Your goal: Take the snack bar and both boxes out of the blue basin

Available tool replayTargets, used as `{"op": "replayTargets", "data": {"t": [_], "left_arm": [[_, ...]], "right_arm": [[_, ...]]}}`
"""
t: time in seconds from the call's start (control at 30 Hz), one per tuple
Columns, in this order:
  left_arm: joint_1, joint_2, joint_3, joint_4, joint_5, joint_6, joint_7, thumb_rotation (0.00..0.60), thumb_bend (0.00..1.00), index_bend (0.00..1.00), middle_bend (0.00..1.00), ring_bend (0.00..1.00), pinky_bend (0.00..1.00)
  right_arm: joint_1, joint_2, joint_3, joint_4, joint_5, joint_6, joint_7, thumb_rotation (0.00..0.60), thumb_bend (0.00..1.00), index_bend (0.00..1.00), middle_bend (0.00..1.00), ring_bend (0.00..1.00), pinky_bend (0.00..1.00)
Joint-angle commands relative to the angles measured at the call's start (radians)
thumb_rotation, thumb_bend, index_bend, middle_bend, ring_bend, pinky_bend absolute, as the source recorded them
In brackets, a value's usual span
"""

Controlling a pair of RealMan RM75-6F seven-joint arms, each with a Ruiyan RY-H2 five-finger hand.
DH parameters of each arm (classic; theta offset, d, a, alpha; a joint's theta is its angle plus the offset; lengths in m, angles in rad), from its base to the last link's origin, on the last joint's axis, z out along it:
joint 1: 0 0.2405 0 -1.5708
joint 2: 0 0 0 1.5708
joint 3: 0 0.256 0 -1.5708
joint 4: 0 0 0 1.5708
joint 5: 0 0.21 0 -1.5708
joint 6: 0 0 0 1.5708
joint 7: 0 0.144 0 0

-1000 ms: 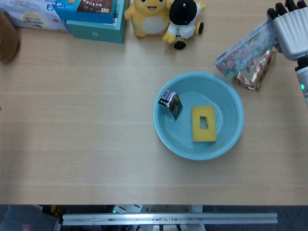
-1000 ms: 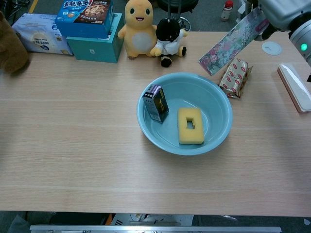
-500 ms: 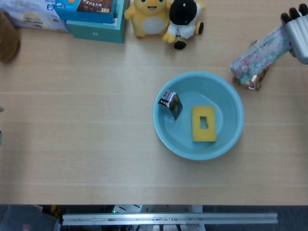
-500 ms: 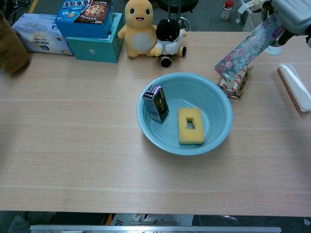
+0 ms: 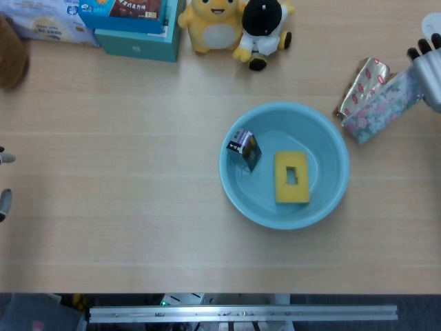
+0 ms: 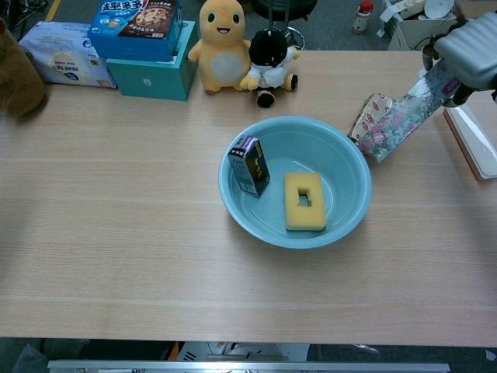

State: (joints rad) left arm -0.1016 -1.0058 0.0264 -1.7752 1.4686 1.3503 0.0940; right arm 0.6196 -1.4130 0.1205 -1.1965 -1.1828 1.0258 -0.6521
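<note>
Floral box [image 6: 404,113] clasped in right hand [image 6: 472,50], tilted down-left beside basin [image 6: 351,214].
Dark box [image 5: 244,148] and yellow sponge [image 5: 291,177] inside basin, left of right hand; snack bar [image 5: 362,86] out; left hand state unclear.

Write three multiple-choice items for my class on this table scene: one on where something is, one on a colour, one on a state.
1. Where is the dark box?
A. Inside the basin, by its left wall
B. On the table beside the plush toys
C. On top of the sponge

2. What colour is the sponge?
A. Red
B. Yellow
C. White

3. What is the right hand doing?
A. Resting open on the table
B. Gripping the basin's rim
C. Holding the floral box

Key:
1. A: the dark box leans against the left wall of the basin.
2. B: the sponge in the basin is yellow, with a hole through its middle.
3. C: the right hand holds the floral box tilted, its low end by the snack bar on the table.
</note>
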Motion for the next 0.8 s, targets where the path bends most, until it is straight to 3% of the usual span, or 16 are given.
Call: {"op": "replayTargets", "data": {"t": [0.03,0.37,0.6,0.8], "left_arm": [[0.001,-0.001,0.001,-0.001,-0.001,0.002,0.002,0.6,0.44,0.27,0.22,0.15,0.15],[0.0,0.001,0.002,-0.008,0.003,0.004,0.01,0.6,0.44,0.27,0.22,0.15,0.15],[-0.001,-0.001,0.006,-0.014,0.004,0.002,0.019,0.6,0.44,0.27,0.22,0.15,0.15],[0.005,0.004,0.009,-0.02,0.007,0.011,0.019,0.6,0.44,0.27,0.22,0.15,0.15]], "right_arm": [[0.003,0.024,0.003,-0.052,0.051,-0.026,-0.06,0.6,0.05,0.0,0.21,0.16,0.4],[-0.015,0.083,-0.021,-0.159,0.015,-0.008,-0.024,0.6,0.05,0.0,0.18,0.15,0.4],[-0.022,0.126,-0.087,-0.263,-0.152,0.005,0.067,0.6,0.05,0.0,0.18,0.15,0.4],[-0.018,0.101,-0.132,-0.301,-0.27,0.015,0.086,0.6,0.0,0.0,0.17,0.14,0.38]]}}
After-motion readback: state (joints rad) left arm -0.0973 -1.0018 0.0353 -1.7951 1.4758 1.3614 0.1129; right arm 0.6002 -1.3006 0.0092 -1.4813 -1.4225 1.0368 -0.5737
